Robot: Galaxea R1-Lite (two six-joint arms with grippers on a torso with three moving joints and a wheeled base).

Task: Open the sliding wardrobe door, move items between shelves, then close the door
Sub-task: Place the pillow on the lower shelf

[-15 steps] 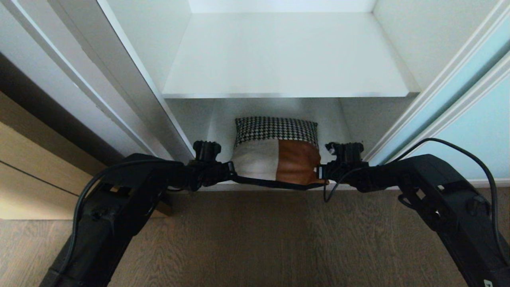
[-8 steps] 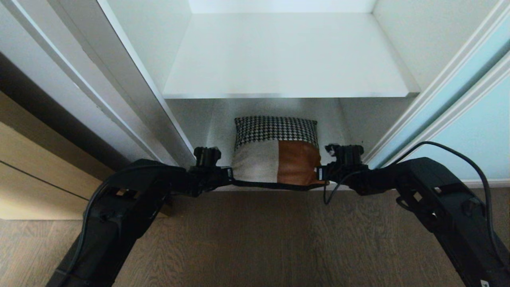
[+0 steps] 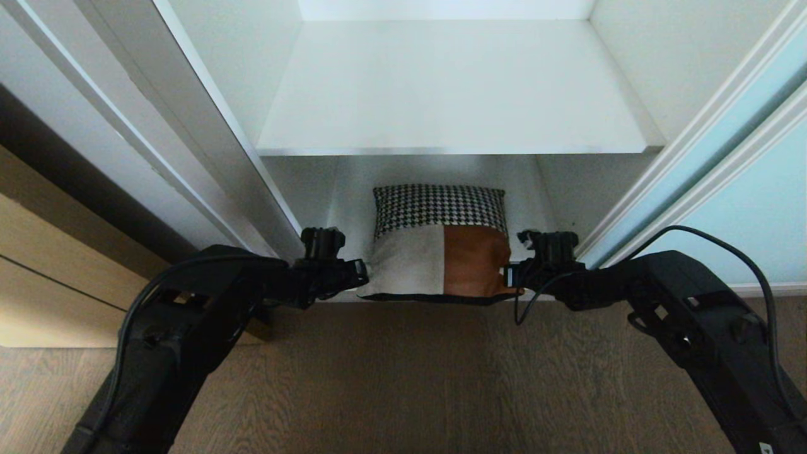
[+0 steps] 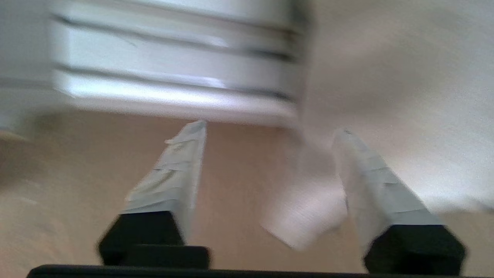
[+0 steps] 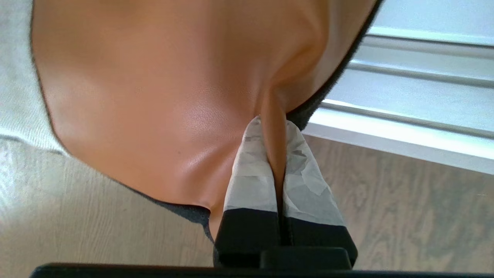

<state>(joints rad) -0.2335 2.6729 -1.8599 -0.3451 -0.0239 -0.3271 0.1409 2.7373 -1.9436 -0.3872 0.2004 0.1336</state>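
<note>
Head view shows a square patchwork cushion (image 3: 441,243), with a black-and-white houndstooth band across its far side, a cream woven panel at near left and a tan-brown leather panel at near right, lying on the lowest white board of the narrow white wardrobe compartment (image 3: 347,202). The cushion sits at the front edge of that board, its near black-trimmed edge running along the lip; the houndstooth band's long axis lies left to right, parallel to the front edge, and that band points toward the back wall. Above it the flat white upper shelf (image 3: 454,94) spans the compartment. The pale aqua frosted-glass sliding door with thin silver-white frame (image 3: 750,189) stands at the right, slid aside so the compartment is open. The left gripper (image 4: 270,131) is just beside the cushion's near left corner; in the left wrist view its two taped fingers (image 4: 177,170) stand spread apart with nothing between them, though the view is blurred. The right gripper (image 5: 272,123) is at the cushion's near right corner; the right wrist view shows its taped fingers (image 5: 251,173) pressed together on a fold of the tan-brown leather, pinching it beside the black trim. Dark wood-grain floor (image 3: 410,378) lies before the wardrobe, and a light wooden panel (image 3: 50,271) is at far left.
</note>
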